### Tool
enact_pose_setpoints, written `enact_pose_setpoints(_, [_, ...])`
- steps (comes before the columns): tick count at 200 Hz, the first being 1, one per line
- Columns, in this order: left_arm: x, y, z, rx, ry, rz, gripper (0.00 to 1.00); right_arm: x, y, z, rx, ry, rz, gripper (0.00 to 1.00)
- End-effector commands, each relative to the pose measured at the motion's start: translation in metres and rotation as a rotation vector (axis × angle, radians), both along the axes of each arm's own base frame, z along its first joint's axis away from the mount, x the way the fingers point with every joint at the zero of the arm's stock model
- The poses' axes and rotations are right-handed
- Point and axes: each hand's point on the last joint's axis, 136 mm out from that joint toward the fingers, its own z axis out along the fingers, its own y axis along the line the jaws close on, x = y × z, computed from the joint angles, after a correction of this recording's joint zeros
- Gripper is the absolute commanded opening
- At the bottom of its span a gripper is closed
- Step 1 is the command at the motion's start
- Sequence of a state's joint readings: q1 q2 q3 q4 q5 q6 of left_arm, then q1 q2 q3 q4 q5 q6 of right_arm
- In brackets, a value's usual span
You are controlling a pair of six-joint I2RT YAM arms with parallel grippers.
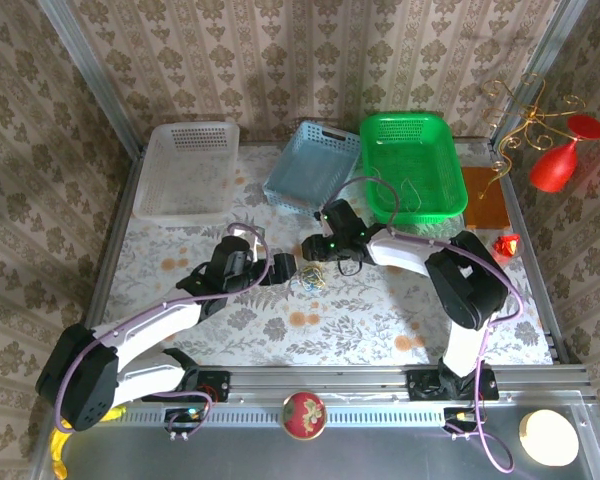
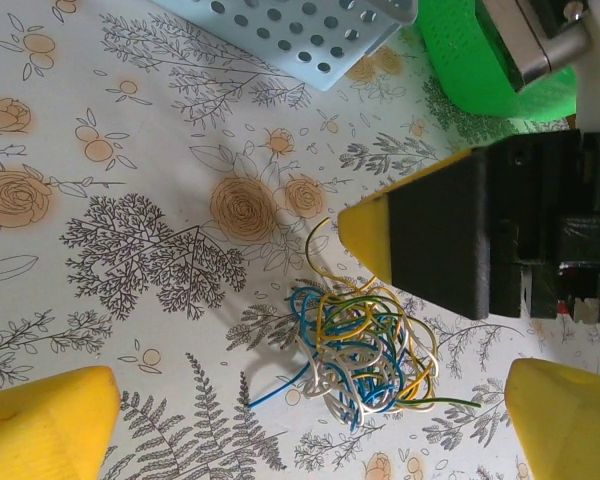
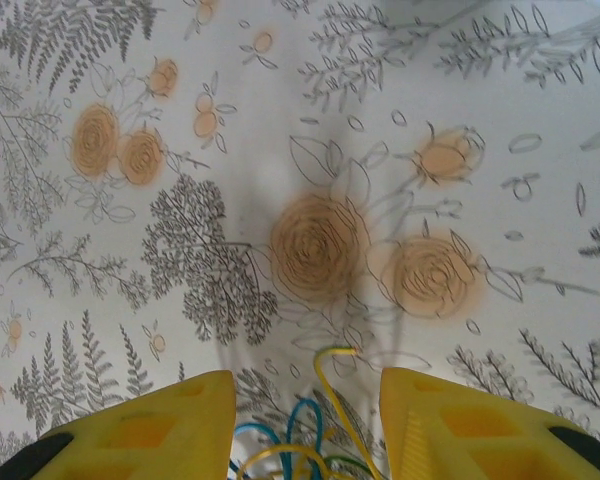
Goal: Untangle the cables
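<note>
The cables (image 2: 365, 350) lie as one tangled knot of blue, white, yellow and green strands on the flowered tablecloth, seen from above as a small clump (image 1: 311, 281). My left gripper (image 2: 305, 425) is open wide, just left of the knot (image 1: 282, 268), with the knot ahead of its yellow fingertips (image 2: 42, 420). My right gripper (image 3: 305, 420) hovers over the knot from the far side (image 1: 316, 248). Its jaws stand apart, with loops of the cables (image 3: 300, 455) rising between them and one yellow strand end (image 3: 335, 352) sticking out; nothing is clamped.
At the back stand a white basket (image 1: 187, 168), a blue basket (image 1: 312, 163) and a green basket (image 1: 410, 165). A red glass (image 1: 558, 160) and an orange board (image 1: 485, 197) sit at the right. A red ball (image 1: 303, 413) rests on the near rail.
</note>
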State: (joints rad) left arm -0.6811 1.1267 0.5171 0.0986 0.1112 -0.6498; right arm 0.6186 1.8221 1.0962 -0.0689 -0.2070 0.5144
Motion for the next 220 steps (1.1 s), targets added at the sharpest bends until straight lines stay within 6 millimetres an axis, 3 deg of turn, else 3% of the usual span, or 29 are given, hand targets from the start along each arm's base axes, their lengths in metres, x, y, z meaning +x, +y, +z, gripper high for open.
enact_pose_setpoints(1, [-0.001,-0.002,0.004,-0.001,-0.024,-0.014,1.0,0.006,0.001,-0.005,-0.048,-0.008,0.007,0.45])
enact_pose_setpoints(45, [-0.003,-0.001,0.007,-0.008,-0.032,-0.014,1.0,0.007,0.002,-0.019,-0.086,0.003,0.002,0.5])
enact_pose_setpoints(94, [-0.003,-0.001,0.011,-0.013,-0.041,-0.013,1.0,0.007,0.007,-0.029,-0.086,0.019,0.012,0.48])
enact_pose_setpoints(132, [-0.003,-0.002,0.009,-0.011,-0.037,-0.014,1.0,0.009,0.015,-0.031,-0.06,0.032,0.021,0.38])
enact_pose_setpoints(161, [-0.005,-0.002,0.008,-0.01,-0.037,-0.017,1.0,0.01,0.016,-0.03,-0.056,0.036,0.028,0.18])
enact_pose_setpoints(184, [-0.005,-0.001,0.006,-0.004,-0.036,-0.016,1.0,0.008,0.016,-0.018,-0.046,0.015,0.039,0.0])
enact_pose_setpoints(220, [-0.006,0.001,0.001,0.007,-0.037,-0.016,1.0,0.003,0.018,0.018,0.015,-0.023,0.06,0.0])
